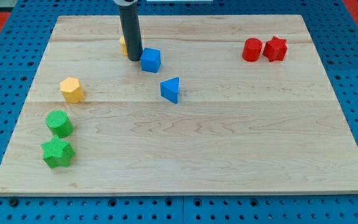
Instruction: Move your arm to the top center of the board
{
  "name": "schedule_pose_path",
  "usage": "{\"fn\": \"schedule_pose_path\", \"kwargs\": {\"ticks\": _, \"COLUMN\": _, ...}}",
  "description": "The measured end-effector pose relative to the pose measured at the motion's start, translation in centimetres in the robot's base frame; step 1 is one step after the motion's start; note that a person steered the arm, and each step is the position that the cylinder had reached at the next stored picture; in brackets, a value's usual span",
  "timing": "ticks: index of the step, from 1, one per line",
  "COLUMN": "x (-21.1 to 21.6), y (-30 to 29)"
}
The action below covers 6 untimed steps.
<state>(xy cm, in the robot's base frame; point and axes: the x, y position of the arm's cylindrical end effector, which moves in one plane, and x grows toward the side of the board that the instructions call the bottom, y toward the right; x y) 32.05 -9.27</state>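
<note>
My dark rod comes down from the view's top, left of centre, and my tip (134, 58) rests on the wooden board (229, 137). The tip touches the left side of a blue cube (150, 60). A yellow block (123, 44) is mostly hidden behind the rod, just to its left. A blue triangular block (171, 89) lies below and to the right of the tip.
A red cylinder (252, 49) and a red star block (275, 48) sit together at the top right. A yellow hexagonal block (72, 89) lies at the left. A green cylinder (59, 123) and a green star block (58, 152) lie at the lower left.
</note>
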Motion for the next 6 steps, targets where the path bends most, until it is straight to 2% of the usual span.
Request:
{"fn": "schedule_pose_path", "kwargs": {"ticks": 2, "x": -0.6, "y": 2.9}}
{"fn": "schedule_pose_path", "kwargs": {"ticks": 3, "x": 1.2, "y": 2.9}}
{"fn": "schedule_pose_path", "kwargs": {"ticks": 4, "x": 0.9, "y": 1.3}}
{"fn": "schedule_pose_path", "kwargs": {"ticks": 5, "x": -2.7, "y": -4.7}}
{"fn": "schedule_pose_path", "kwargs": {"ticks": 6, "x": -3.0, "y": 0.7}}
